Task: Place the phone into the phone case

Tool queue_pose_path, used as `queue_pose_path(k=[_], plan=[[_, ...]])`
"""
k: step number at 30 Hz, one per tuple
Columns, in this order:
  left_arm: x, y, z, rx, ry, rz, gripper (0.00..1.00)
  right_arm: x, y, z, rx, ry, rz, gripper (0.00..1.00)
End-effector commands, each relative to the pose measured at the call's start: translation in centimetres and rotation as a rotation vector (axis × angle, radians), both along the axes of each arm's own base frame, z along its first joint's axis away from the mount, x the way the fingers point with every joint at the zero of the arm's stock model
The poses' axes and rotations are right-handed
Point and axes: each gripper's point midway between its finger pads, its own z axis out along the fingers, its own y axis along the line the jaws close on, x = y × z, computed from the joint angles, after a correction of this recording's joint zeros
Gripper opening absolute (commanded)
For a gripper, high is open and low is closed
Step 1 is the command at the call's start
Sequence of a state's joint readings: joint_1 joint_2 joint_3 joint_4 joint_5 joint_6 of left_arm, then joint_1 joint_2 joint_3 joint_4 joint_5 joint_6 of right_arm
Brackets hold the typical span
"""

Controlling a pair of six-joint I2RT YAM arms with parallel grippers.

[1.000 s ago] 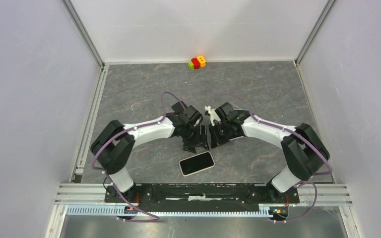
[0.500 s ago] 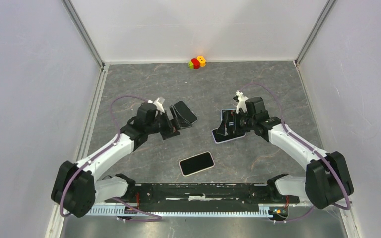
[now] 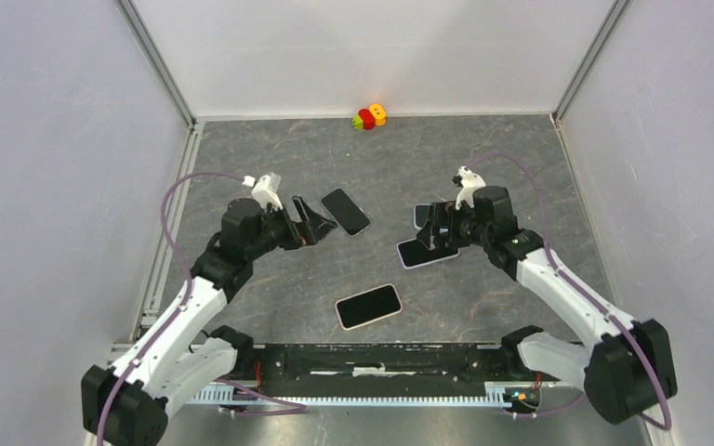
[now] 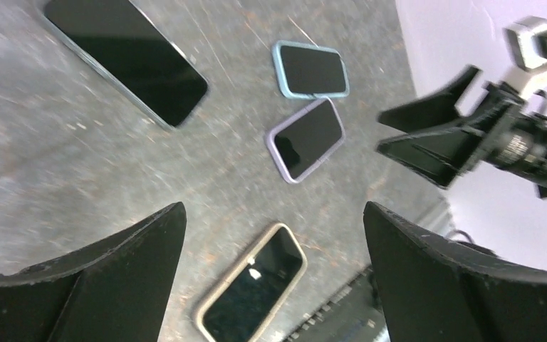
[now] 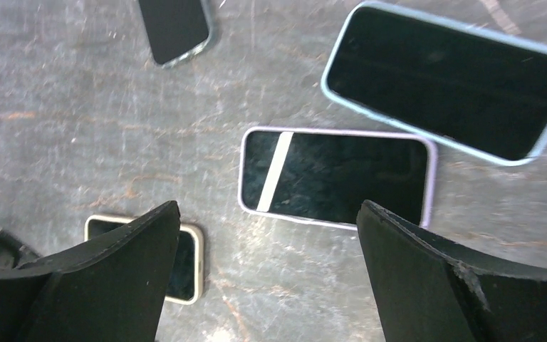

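Right gripper [image 3: 435, 232] withdrawn, phone [image 3: 425, 254] just beneath

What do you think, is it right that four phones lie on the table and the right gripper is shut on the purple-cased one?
Not quite. The right gripper is open and holds nothing; the purple-cased phone lies flat on the table below its jaws, as the right wrist view shows. The rest is right.

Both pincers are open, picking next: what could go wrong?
The left phone, blue phone, purple phone and beige phone look alike face up. I cannot tell which is an empty case, so a wrong pick is likely.
Blue and purple lie close together; the right pincer may nudge one while reaching for the other.
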State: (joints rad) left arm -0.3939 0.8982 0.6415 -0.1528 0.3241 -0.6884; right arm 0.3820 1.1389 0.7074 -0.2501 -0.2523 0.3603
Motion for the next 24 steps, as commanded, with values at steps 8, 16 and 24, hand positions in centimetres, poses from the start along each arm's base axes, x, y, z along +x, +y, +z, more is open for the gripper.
queue_pose_path(k=[8,16,24], plan=[[3.2,8.1,2.1,0.298,-0.47,0.322,1.0,2.7,-10.2,4.6,-0.251,-0.484,-0.423,0.98],[3.4,12.1,-0.2,0.502,-0.588,0.445,1.0,1.9,-14.2,3.7,-0.409,-0.63,-0.521,0.98],[4.3,13.2,-4.5,0.68,-0.512,0.414,1.0,1.2,-17.5,-0.7,-0.645,-0.544,-0.582,0.96]])
